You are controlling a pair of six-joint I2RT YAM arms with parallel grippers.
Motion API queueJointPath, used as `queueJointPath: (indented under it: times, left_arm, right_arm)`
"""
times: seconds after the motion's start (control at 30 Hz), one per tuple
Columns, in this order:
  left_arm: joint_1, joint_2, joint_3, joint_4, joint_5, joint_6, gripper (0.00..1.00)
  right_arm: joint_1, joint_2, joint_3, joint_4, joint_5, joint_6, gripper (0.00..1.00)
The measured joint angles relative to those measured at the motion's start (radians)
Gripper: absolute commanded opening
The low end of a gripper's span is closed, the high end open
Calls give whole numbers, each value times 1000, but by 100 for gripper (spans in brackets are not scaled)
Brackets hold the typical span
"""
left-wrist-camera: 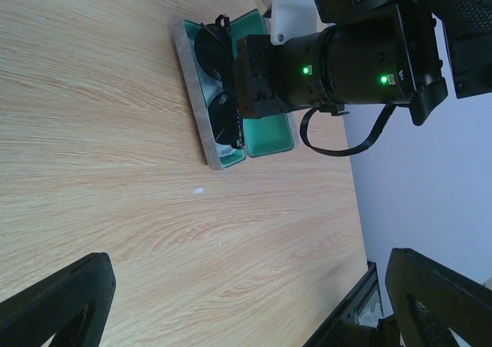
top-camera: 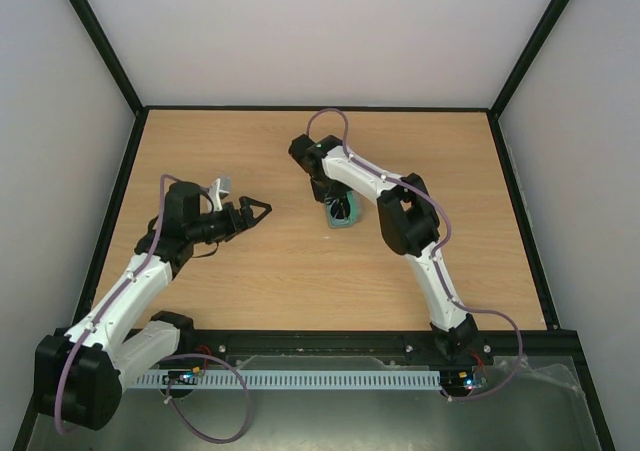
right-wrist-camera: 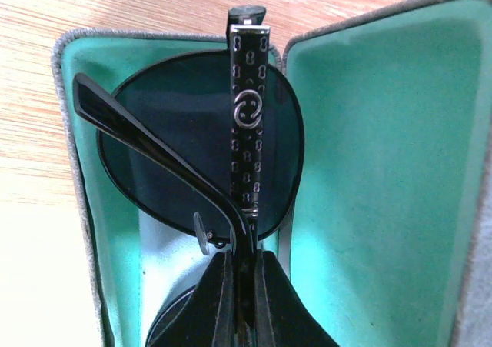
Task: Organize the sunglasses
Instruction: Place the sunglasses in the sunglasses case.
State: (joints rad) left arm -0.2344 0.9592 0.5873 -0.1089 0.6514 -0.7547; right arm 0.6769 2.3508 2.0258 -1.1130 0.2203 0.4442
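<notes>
The sunglasses [right-wrist-camera: 184, 155] are judged light and fragile. The wire rims are thin, the dark round lenses would be scratched or smeared by a pad, and the hinged temples could swing or bend under a sideways load. A hold is best taken on the frame near the bridge or on the folded temples, never on the lenses. Only a light squeeze is called for, since the smooth metal could slip or twist.

The pair lies in one half of the open case [right-wrist-camera: 369, 170], directly ahead of the right hand [right-wrist-camera: 244, 285]. One lens is seen in full beyond the fingertips, and the other is largely hidden beneath them. A patterned temple [right-wrist-camera: 250, 108] runs straight away from the fingertips across the lens, and a plain temple [right-wrist-camera: 146, 143] slants off to the left of the hand.

The right hand is pressed together on the thin frame parts where these temples meet; exactly which part is pinched cannot be told. The green-lined other half of the case lies open to the right of the hand, on the wooden surface [left-wrist-camera: 115, 170]. The right arm is reached out over the case, with the wrist folded down so that the hand points into it from above.

The left hand [left-wrist-camera: 250, 278] is held spread wide with nothing between its fingers. It is well apart from the case, which lies ahead of it, and its arm is kept bent and low.
</notes>
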Motion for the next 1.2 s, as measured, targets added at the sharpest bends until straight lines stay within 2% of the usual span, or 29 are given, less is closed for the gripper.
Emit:
queueJointPath:
  times: [0.47, 1.2]
  left_arm:
    - [0, 3, -37, 31, 12, 0, 99]
    - [34, 2, -50, 35, 46, 8, 99]
  right_arm:
    - [19, 12, 5, -74, 31, 3, 1]
    - [80, 111, 159, -153, 54, 13, 1]
